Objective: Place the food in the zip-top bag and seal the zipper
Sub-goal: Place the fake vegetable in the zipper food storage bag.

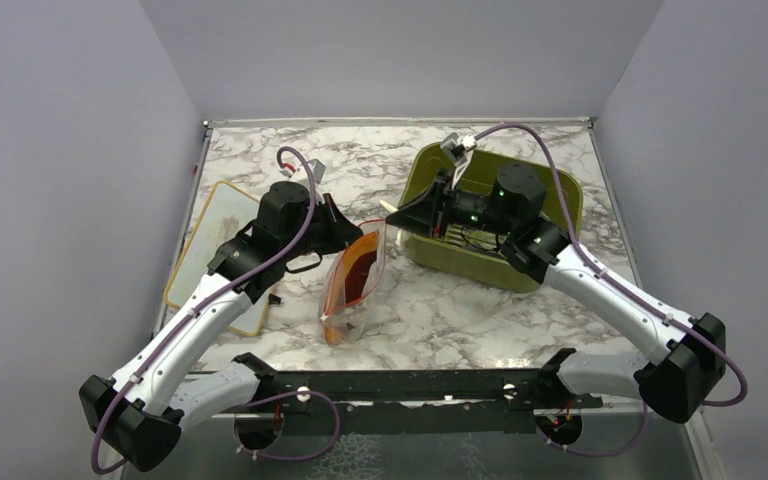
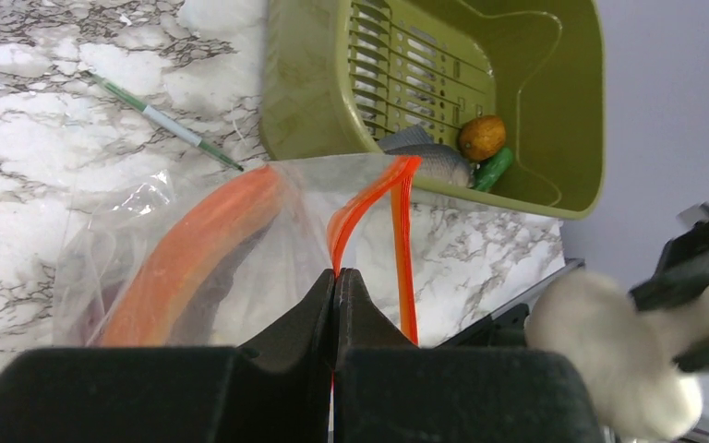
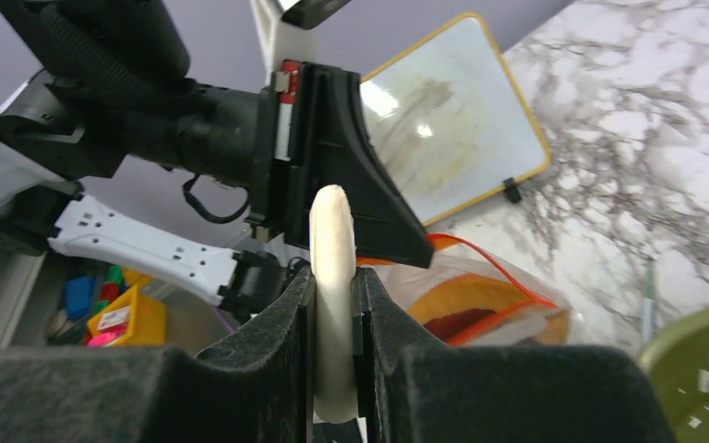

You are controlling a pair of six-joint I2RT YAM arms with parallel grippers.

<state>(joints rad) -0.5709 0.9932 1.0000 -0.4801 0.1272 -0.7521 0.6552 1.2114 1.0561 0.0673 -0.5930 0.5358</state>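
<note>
Top view, zip-top bag point(image 1: 352, 290): held up over the marble table point(image 1: 460, 310) between the arms, its long axis running near-left to far-right and its mouth pointing toward the olive-green tub point(image 1: 560, 190).
Top view, left gripper point(image 1: 353, 240): reaching in at the bag's mouth.
Top view, right gripper point(image 1: 397, 211): hovering just beyond the mouth, by the tub's left wall.
Top view, tan-rimmed white board point(image 1: 205, 250): lying left of the bag, partly under the left arm.
Left wrist view, zipper point(image 2: 369, 198): being pinched by the closed left jaws and arching up from them.
Left wrist view, orange crescent slice point(image 2: 194, 249): sitting inside the bag, lengthwise.
Left wrist view, tub contents: round orange piece point(image 2: 481, 137), green bit point(image 2: 494, 169) and grey piece point(image 2: 434, 161) resting in one corner.
Left wrist view, green-and-white pen point(image 2: 166, 120): lying on the marble beyond the bag.
Right wrist view, white mushroom point(image 3: 332, 249): being gripped between the right jaws, facing the bag's mouth, with the left gripper's fingers close behind it.
Right wrist view, dark red piece point(image 3: 448, 325): lying in the bag.
</note>
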